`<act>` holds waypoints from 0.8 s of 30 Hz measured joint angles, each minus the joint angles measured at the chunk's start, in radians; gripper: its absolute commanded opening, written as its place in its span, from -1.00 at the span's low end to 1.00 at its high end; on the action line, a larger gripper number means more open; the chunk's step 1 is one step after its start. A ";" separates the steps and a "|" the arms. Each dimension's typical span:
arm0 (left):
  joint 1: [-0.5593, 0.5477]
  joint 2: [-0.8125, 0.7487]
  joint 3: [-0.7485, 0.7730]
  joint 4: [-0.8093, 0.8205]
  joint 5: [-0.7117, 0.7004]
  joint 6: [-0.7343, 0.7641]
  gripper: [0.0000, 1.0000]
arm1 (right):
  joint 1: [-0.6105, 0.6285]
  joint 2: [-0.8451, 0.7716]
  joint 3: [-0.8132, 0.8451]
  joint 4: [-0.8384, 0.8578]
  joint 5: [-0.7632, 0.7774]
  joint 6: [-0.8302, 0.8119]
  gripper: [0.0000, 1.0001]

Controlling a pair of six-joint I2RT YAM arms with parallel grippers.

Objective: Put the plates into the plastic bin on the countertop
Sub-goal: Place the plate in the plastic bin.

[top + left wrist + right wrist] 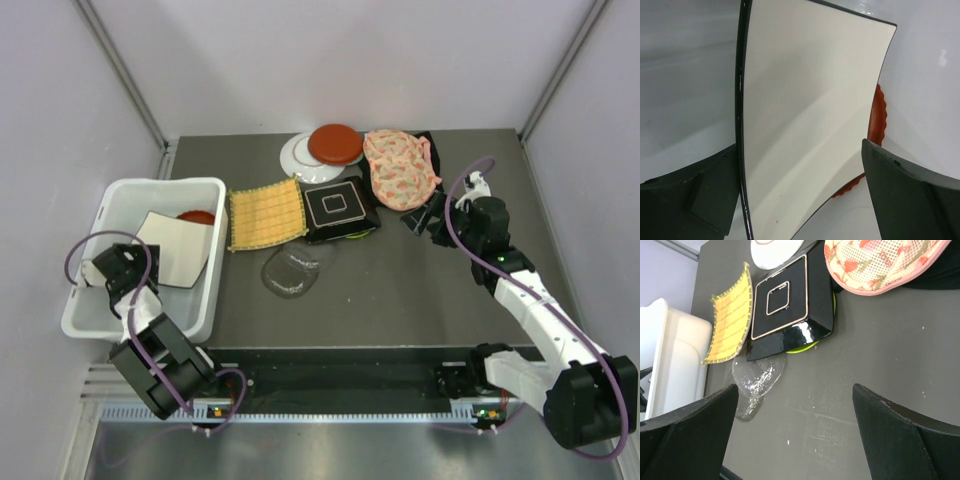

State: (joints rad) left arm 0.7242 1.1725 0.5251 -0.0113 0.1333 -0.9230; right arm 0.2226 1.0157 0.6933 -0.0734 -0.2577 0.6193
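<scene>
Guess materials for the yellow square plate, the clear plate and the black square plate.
The yellow plate looks woven, straw or bamboo perhaps, matte; a grid weave shows. The clear plate is glass or clear plastic, can't tell which; see-through with bright glints. The black square plate is probably glazed ceramic; its glossy rim mirrors light.

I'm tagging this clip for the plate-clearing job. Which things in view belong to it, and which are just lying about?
Part of the job: plastic bin, cream square plate and red scalloped plate inside it, yellow woven plate, black square plate, lime plate beneath it, clear glass plate, white plate, red round plate on it.
Lying about: pink floral fabric, black cloth.
</scene>
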 measured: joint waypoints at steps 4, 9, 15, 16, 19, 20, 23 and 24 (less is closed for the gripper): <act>0.000 -0.052 0.002 -0.044 -0.051 0.005 0.98 | 0.000 0.000 0.000 0.000 -0.001 0.000 0.91; -0.001 -0.082 0.017 -0.084 -0.088 0.020 0.98 | 0.000 0.000 0.000 0.000 -0.002 0.000 0.91; -0.029 -0.155 0.047 -0.117 -0.174 0.060 0.98 | 0.000 0.000 0.000 -0.001 -0.002 -0.004 0.91; -0.042 -0.166 0.053 -0.117 -0.189 0.067 0.98 | 0.000 0.000 0.000 -0.002 -0.001 -0.006 0.91; -0.084 -0.187 0.077 -0.130 -0.230 0.095 0.98 | 0.000 -0.001 0.000 -0.006 0.000 -0.011 0.91; -0.097 -0.191 0.085 -0.133 -0.241 0.105 0.98 | 0.000 -0.002 0.000 -0.012 0.001 -0.013 0.91; -0.126 -0.201 0.105 -0.143 -0.270 0.130 0.98 | 0.000 -0.011 0.000 -0.039 0.006 -0.018 0.91; -0.134 -0.204 0.111 -0.148 -0.280 0.138 0.98 | 0.000 -0.017 0.000 -0.047 0.008 -0.018 0.91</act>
State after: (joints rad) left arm 0.5900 0.9688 0.6365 -0.1593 -0.1467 -0.7853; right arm 0.2226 0.9989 0.6933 -0.1200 -0.2501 0.6010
